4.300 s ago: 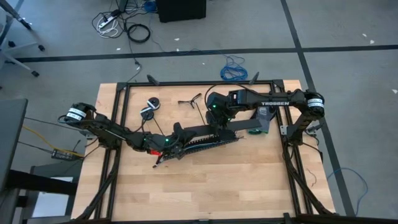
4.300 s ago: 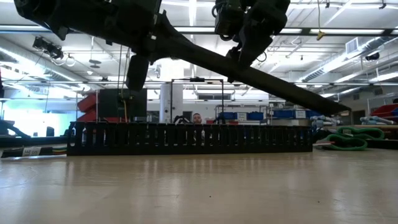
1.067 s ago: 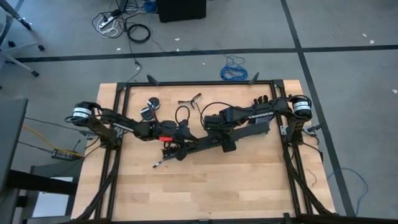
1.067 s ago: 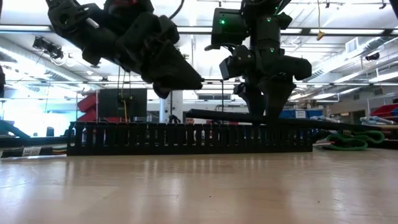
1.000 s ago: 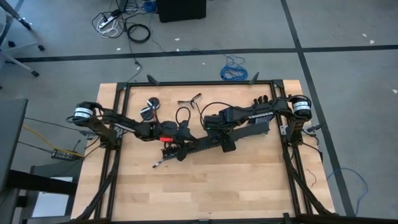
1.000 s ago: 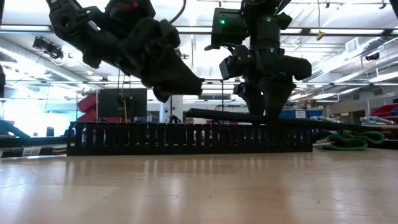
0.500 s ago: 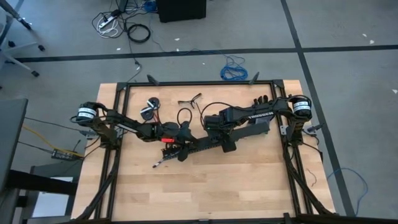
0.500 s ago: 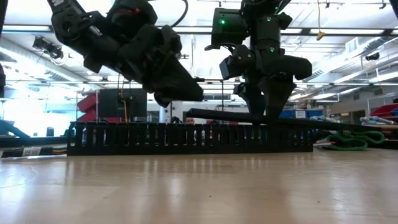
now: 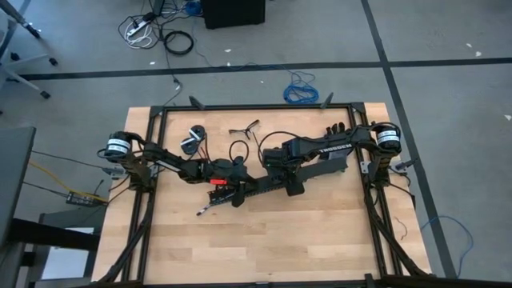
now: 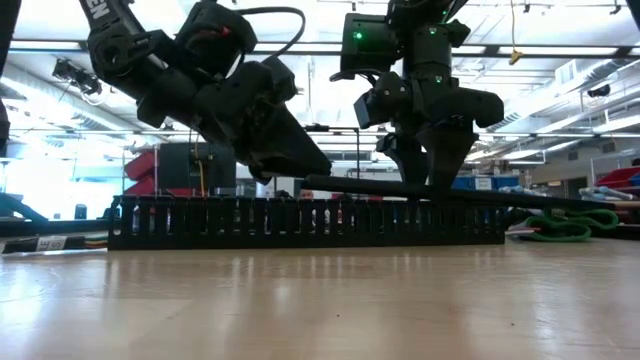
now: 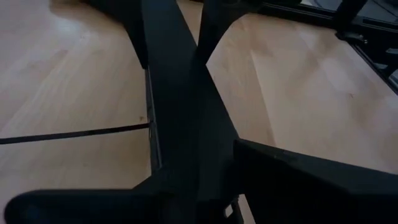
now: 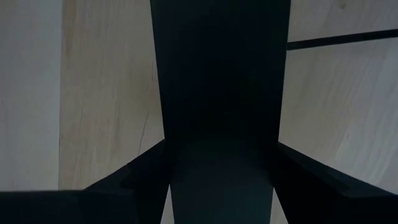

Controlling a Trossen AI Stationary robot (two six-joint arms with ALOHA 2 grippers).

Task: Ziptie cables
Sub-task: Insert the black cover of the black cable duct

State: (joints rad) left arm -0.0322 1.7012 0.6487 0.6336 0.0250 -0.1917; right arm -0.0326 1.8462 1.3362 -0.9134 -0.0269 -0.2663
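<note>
Low view: right tool (image 10: pixel 432 183) pinches a wide flat strip (image 10: pixel 480 195) across its width, probably to steady it over the slotted duct (image 10: pixel 300 222). Left tool (image 10: pixel 318 168) hovers near the strip's other end; I cannot tell its state. Some cables show. One ziptie (image 11: pixel 74 134) lies flat on the table (image 11: pixel 298 93), its long axis roughly crosswise to the strip.

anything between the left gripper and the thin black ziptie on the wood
Yes: the wide black strip sits directly under the left gripper; the ziptie lies off to its side on bare wood.
</note>
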